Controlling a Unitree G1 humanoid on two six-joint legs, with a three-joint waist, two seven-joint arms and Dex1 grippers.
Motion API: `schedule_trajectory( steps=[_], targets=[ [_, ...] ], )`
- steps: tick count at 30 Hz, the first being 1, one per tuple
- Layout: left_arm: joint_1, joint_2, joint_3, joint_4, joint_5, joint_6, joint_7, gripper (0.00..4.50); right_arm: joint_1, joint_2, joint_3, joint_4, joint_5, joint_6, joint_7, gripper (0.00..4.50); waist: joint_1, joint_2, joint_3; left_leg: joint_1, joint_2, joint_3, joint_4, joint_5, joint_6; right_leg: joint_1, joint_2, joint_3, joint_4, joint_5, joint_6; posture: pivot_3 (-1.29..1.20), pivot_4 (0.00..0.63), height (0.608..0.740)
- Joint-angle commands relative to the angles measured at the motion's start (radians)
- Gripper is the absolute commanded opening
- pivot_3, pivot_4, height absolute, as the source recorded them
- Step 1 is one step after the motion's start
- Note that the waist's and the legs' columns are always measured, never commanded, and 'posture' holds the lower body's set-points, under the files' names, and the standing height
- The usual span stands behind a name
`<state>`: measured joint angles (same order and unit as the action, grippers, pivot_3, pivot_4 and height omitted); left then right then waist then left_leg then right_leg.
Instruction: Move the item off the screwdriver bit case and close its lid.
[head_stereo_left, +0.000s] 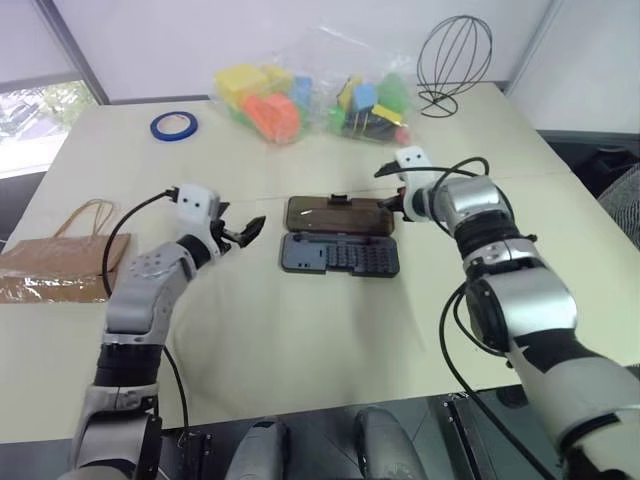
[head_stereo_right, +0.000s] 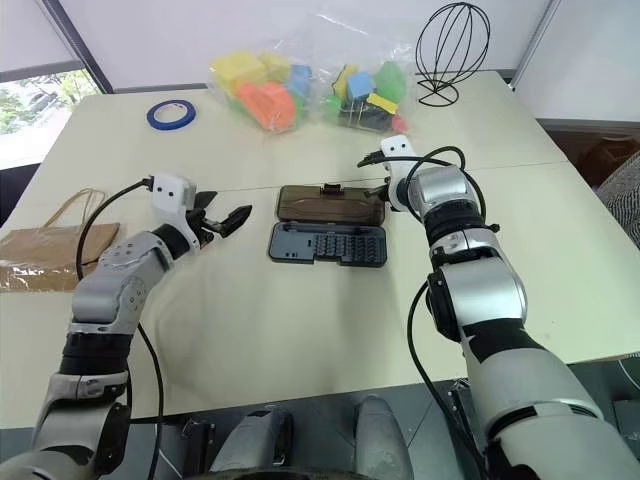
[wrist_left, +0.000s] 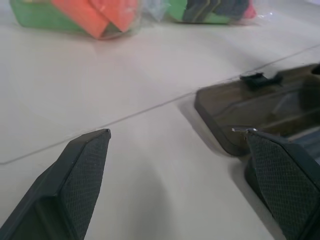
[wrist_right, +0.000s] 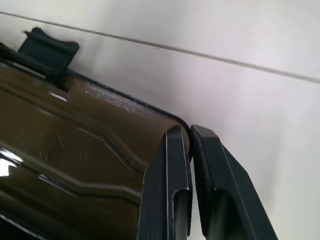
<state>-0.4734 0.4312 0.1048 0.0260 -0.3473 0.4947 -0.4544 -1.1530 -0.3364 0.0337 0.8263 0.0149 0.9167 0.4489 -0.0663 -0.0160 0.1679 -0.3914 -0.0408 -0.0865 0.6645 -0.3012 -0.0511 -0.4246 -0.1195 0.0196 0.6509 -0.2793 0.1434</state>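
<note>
Where fingers (wrist_right: 175, 180) pinch together, the lid (wrist_right: 75, 150) corner sits.

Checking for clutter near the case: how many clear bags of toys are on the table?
2. Both sit at the far edge beyond the open case: the left toy bag and the right toy bag, side by side and touching.

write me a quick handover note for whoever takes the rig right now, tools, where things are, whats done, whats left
Left tool: open, holding nothing, just left of the case.
Right tool: shut at the lid's far right corner; whether it pinches the edge is unclear.
Paper bag: off the case, flat on the table's left edge.
Screwdriver bit case: table centre, lid lying open flat behind it.
Done: bag moved.
Left: fold the lid over and latch it.
</note>
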Motion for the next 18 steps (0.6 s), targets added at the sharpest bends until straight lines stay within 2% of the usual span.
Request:
schedule_trajectory(
  steps=[1, 4, 8, 18],
  targets=[
    [-0.015, 0.003, 0.020, -0.009, 0.004, -0.025, -0.005, 4.50, 0.115, -0.003, 0.017, -0.315, 0.048, 0.228, 0.023, 0.03, 0.000, 0.000, 0.000, 0.000, 0.000, 0.000, 0.000, 0.000, 0.000, 0.000, 0.000, 0.000, 0.000, 0.000, 0.000, 0.00, 0.150, 0.740],
    [-0.019, 0.000, 0.018, -0.004, 0.004, -0.026, -0.009, 4.50, 0.212, 0.008, 0.029, -0.589, 0.092, 0.395, 0.021, 0.03, 0.000, 0.000, 0.000, 0.000, 0.000, 0.000, -0.001, 0.000, 0.000, -0.001, 0.000, 0.000, 0.001, 0.000, 0.000, 0.00, 0.150, 0.740],
    [-0.026, -0.001, 0.015, 0.005, 0.008, -0.028, -0.017, 4.50, 0.282, 0.015, 0.042, -0.773, 0.115, 0.480, -0.004, 0.03, -0.002, 0.000, 0.000, 0.000, 0.000, 0.000, 0.000, 0.000, 0.000, -0.002, 0.000, 0.000, 0.002, 0.000, 0.000, 0.00, 0.150, 0.740],
    [-0.039, -0.002, 0.010, 0.022, 0.018, -0.037, -0.031, 4.50, 0.318, 0.004, 0.074, -0.857, 0.136, 0.486, -0.031, 0.03, -0.002, 0.000, 0.000, 0.000, 0.000, 0.001, 0.000, 0.000, 0.000, -0.003, 0.000, 0.001, 0.003, 0.000, 0.000, 0.00, 0.150, 0.740]
  ],
)
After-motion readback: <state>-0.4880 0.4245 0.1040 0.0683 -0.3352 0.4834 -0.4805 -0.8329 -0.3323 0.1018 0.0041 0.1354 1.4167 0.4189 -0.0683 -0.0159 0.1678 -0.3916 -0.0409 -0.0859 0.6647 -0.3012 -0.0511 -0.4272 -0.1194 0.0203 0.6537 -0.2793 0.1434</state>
